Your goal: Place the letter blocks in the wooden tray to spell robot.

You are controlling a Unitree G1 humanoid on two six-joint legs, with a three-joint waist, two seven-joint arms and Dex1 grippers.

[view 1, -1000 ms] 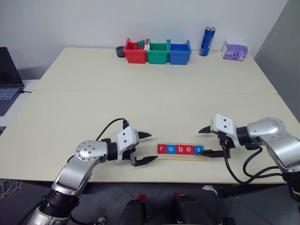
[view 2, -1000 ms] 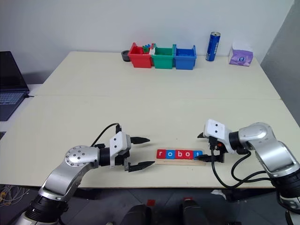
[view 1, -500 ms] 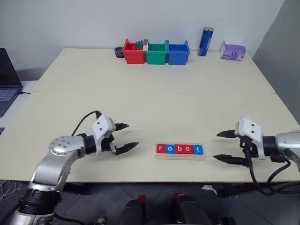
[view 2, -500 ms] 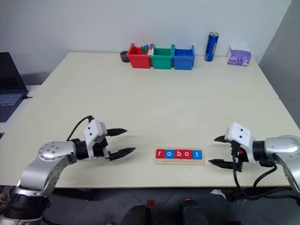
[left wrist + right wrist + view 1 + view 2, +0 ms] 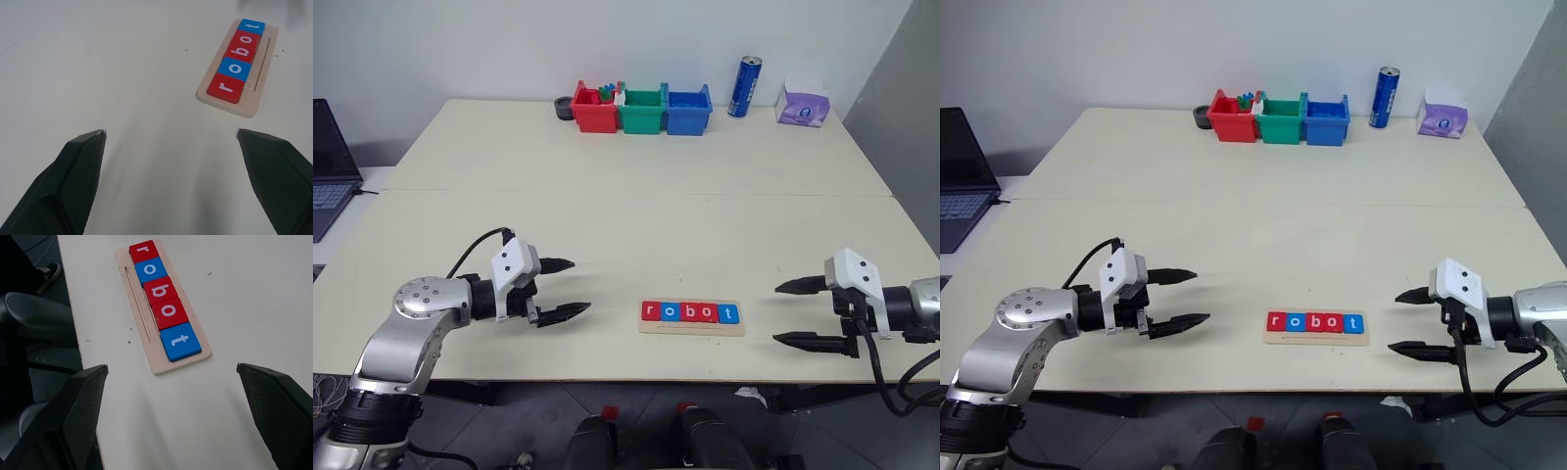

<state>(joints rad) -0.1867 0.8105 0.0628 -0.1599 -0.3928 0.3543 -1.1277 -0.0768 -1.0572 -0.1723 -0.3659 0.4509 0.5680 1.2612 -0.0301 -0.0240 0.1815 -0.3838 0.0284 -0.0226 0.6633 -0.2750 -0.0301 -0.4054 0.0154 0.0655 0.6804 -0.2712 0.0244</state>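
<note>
— Where did the letter blocks [image 5: 690,312] end up?

— I saw all five sitting in the wooden tray [image 5: 691,326], side by side and touching, reading r, o, b, o, t: red, blue, red, red, blue. The tray lay flat near the front edge of the surface [image 5: 636,206], roughly midway between my two arms. In the wrist views I could make out a thin groove running along the tray beside the row of tiles.

— And the grippers?

— The left gripper [image 5: 564,289] hovered over the surface to the left of the tray, well apart from it, fingers spread wide with nothing between them. The right gripper [image 5: 796,312] was on the other side, also clear of the tray, spread just as wide and empty. Both pointed inward toward the tray.

— Anything else on the surface?

— At the far edge I had a red bin [image 5: 593,110], a green bin [image 5: 641,110] and a blue bin [image 5: 688,110] in a row, a blue can [image 5: 745,86] just beyond them to the right, then a purple tissue pack [image 5: 803,104]. A laptop [image 5: 331,166] sat off to the left on a separate surface.
</note>
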